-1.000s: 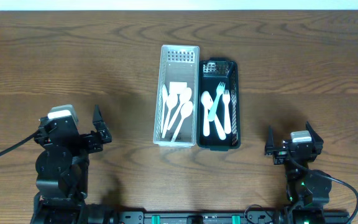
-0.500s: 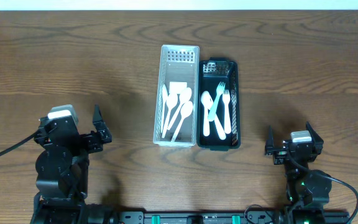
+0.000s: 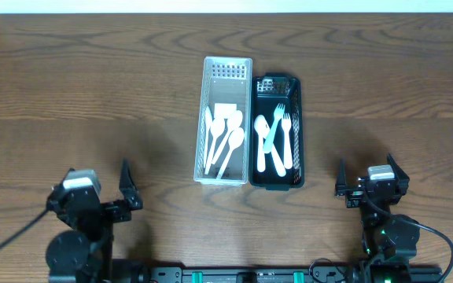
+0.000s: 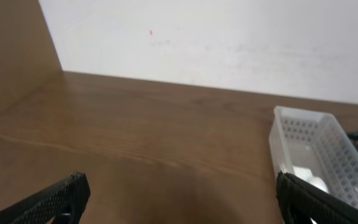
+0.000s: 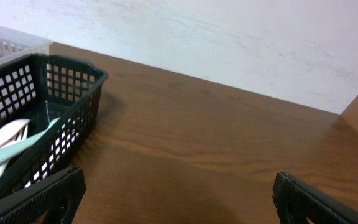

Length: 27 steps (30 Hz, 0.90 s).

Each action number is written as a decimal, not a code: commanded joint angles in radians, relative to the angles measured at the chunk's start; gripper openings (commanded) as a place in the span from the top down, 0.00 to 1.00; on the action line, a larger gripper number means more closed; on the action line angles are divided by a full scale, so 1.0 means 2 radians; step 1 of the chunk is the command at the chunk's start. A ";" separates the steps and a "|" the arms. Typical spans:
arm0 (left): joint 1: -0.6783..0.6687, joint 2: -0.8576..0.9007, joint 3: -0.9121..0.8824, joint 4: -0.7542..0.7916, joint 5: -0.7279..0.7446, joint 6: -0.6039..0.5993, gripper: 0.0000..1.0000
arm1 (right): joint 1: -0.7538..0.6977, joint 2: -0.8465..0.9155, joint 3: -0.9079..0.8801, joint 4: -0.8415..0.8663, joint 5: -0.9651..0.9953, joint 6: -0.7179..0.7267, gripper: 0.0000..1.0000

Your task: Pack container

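A white perforated basket (image 3: 204, 102) holds several white spoons (image 3: 225, 145). Right beside it, touching, a dark green basket (image 3: 298, 110) holds a white fork, a light teal fork and white spoons (image 3: 275, 141). My left gripper (image 3: 128, 189) is open and empty at the front left of the table, well apart from the baskets. My right gripper (image 3: 366, 179) is open and empty at the front right. The left wrist view shows the white basket (image 4: 291, 134) ahead on the right. The right wrist view shows the green basket (image 5: 73, 93) on the left with white and light teal cutlery (image 5: 5, 149) inside.
The wooden table (image 3: 93, 79) carries only the two baskets. A white wall (image 4: 216, 37) stands behind the table's far edge.
My left arm has pulled back toward the front edge of the table, its gripper still open. The right arm and the baskets have not moved.
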 commanded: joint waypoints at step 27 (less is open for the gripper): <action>0.021 -0.063 -0.266 0.223 0.048 0.081 0.02 | -0.004 -0.004 -0.001 -0.002 0.001 -0.005 0.01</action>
